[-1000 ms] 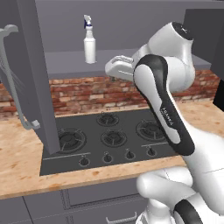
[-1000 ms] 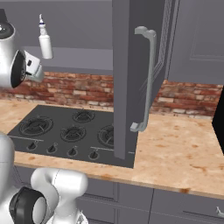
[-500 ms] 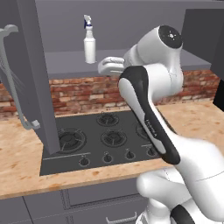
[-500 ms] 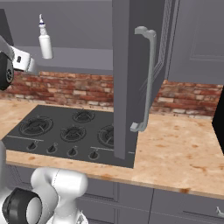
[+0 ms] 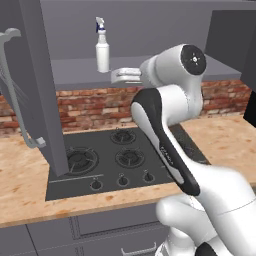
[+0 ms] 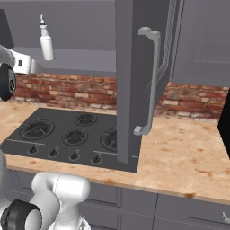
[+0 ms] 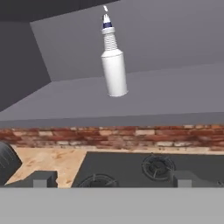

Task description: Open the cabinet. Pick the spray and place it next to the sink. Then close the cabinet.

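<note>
You have 1 spray (image 5: 102,50) on the cabinet (image 5: 165,35) shelf, 2 open cabinet doors, each with 1 silver bar handle, and 1 stovetop (image 5: 115,160) on the tabletop (image 6: 188,157) showing 4 knobs.

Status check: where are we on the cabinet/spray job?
Done: the cabinet doors stand open. In hand: the gripper, open and empty, sits just right of the spray, which stands upright on the cabinet floor. Left: grasp it, place it by the sink, close the doors.
</note>
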Controlling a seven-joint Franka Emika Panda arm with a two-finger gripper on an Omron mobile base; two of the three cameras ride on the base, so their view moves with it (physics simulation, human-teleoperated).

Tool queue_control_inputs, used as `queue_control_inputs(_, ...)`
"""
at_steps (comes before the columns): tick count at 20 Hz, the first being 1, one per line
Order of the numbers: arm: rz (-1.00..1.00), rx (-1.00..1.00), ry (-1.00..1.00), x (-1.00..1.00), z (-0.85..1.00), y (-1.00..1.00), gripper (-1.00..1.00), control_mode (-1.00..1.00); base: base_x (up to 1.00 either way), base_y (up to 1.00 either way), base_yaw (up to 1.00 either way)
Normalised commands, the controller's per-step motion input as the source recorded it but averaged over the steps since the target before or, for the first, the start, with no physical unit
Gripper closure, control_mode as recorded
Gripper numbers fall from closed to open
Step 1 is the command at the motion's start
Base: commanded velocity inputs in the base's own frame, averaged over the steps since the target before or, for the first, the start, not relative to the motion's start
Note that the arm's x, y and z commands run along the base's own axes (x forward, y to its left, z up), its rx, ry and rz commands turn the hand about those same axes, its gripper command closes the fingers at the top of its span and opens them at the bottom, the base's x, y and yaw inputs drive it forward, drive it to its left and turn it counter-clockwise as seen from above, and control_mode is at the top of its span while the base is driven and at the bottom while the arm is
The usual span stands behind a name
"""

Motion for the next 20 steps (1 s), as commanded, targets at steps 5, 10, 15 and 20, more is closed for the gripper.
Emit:
queue_control_inputs(5, 0.0, -0.02, 0.03, 0.23, 0.56, 0.0, -1.0, -1.0, 0.0, 0.0, 0.0)
queue_control_inputs(10, 0.0, -0.06, 0.05, 0.38, 0.16, 0.0, -1.0, -1.0, 0.0, 0.0, 0.0)
queue_control_inputs(15, 0.0, -0.05, 0.0, 0.39, -0.31, 0.0, -1.0, -1.0, 0.0, 0.0, 0.0)
queue_control_inputs(20, 0.0, -0.01, 0.0, 0.34, -0.15, 0.0, -1.0, -1.0, 0.0, 0.0, 0.0)
